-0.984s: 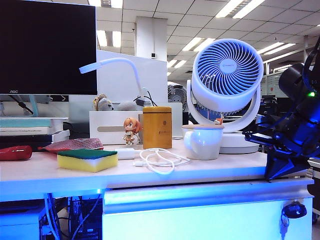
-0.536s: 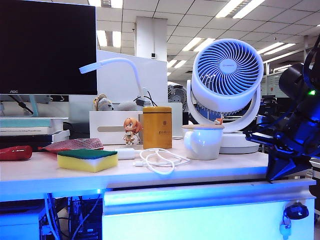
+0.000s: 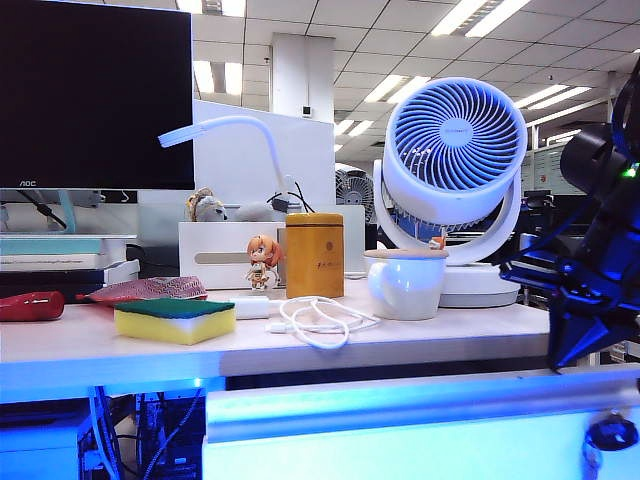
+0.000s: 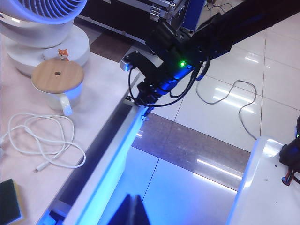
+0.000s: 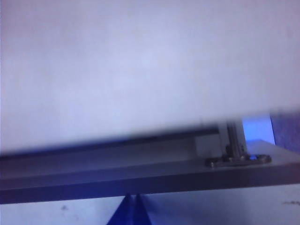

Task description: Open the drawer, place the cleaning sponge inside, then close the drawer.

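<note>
Yellow cleaning sponge [image 3: 174,321] on the desktop, away from closed grippers

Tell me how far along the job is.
Done: nothing complete. In hand: right gripper, shut, at the right end of the wide white drawer, already partly out. Left gripper, shut, hovers empty. Left: yellow-and-green cleaning sponge, lying on the desktop, goes in; close.

On the pale worktop [image 3: 420,335], the white lidded mug [image 3: 405,283] serves as landmark. Left of it lie the coiled white cable [image 3: 318,322], the yellow-and-green block sponge [image 3: 174,320] and, farther left, the flat red woven pouch [image 3: 142,290]. Behind the mug stands the round white fan [image 3: 455,150]; behind and left, the cylindrical bamboo canister [image 3: 314,254]. Below it, the wide white drawer [image 3: 400,440] juts forward. Right of the mug, at the drawer's end, sits the right gripper [image 3: 575,345]; the left gripper [image 4: 132,213] hangs before the drawer front.
</note>
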